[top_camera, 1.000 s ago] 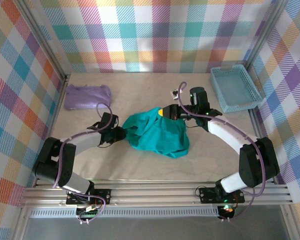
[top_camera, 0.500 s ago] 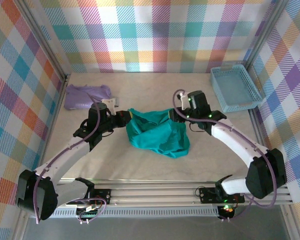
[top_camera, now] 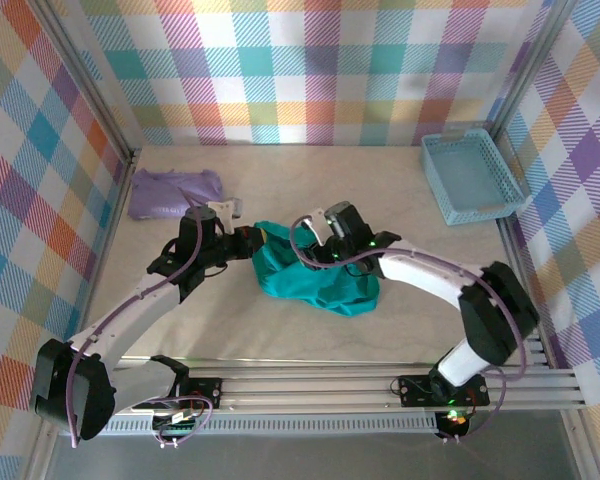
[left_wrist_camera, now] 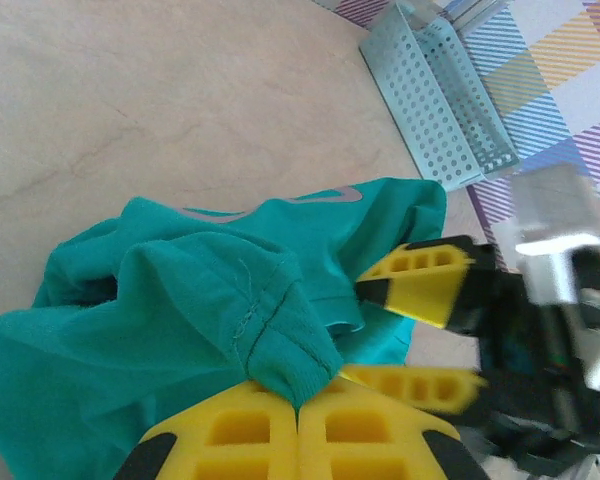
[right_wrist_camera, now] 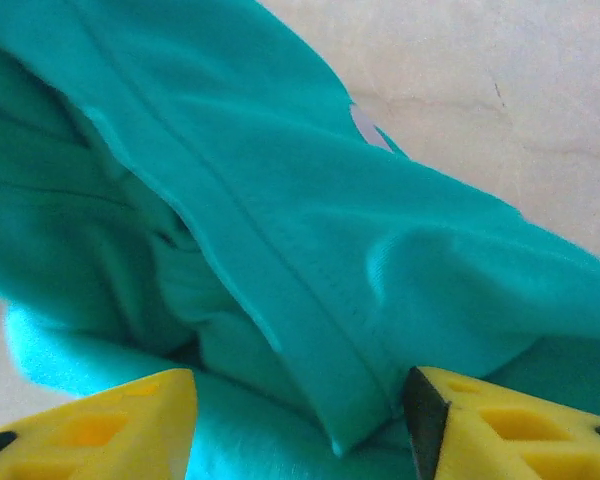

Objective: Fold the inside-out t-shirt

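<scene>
Shirt position: the t-shirt (top_camera: 330,290) lies bunched in a heap on the middle of the table (top_camera: 310,180), between your two arms and well apart from the lavender garment (top_camera: 175,193) at the far left and the blue basket (top_camera: 470,178) at the far right
Shirt condition: crumpled throughout, with no part laid flat; stitched seams face outward in both wrist views, and a small pale mark shows on one fold
Left gripper: the left gripper (left_wrist_camera: 298,400) is clamped on a seamed cuff or hem edge at the heap's far left side, and the cloth stands up out of its closed fingers
Right gripper: the right gripper (right_wrist_camera: 300,390) hovers low over the top of the heap with its jaws apart and grips nothing; a stitched fold runs down between the fingers but isn't pinched
Step in hand: as I read it, you're hunting for a second hold so the shirt can be pulled open and spread; no fold has been made
Progress: early, since spreading comes before any folding
Next move: you need the right jaws to close on that stitched edge alone, then both arms to draw apart and lift so the cloth hangs out flat
Risk: if you catch several layers at once, the heap will likely come up as a lump instead of opening
</scene>
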`<control>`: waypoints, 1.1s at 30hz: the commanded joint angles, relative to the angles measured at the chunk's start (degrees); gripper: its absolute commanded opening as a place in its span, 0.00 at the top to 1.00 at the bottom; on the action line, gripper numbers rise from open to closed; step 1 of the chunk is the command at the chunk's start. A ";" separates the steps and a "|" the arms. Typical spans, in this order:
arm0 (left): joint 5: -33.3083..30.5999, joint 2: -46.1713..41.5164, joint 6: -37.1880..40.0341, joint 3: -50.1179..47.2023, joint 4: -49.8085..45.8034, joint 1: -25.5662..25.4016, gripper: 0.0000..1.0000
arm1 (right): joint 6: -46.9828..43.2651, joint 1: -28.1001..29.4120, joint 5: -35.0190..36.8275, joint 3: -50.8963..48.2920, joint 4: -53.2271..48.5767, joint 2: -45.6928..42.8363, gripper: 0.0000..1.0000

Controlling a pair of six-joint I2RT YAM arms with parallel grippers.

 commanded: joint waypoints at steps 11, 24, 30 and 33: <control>4.78 -5.61 0.40 4.03 0.97 -4.19 1.00 | 3.45 -9.57 -14.03 17.18 -9.41 -10.96 1.00; 10.18 3.87 4.15 23.21 3.60 -25.60 1.00 | 6.22 -18.17 -23.41 45.01 -16.04 -6.77 1.00; -9.35 -1.71 5.71 18.06 -3.35 -22.98 1.00 | 6.87 -12.38 -30.85 49.18 -19.88 6.81 0.95; -16.46 -4.97 5.23 11.77 -7.95 -18.67 1.00 | 10.34 -11.66 -32.49 42.48 -14.83 7.85 0.94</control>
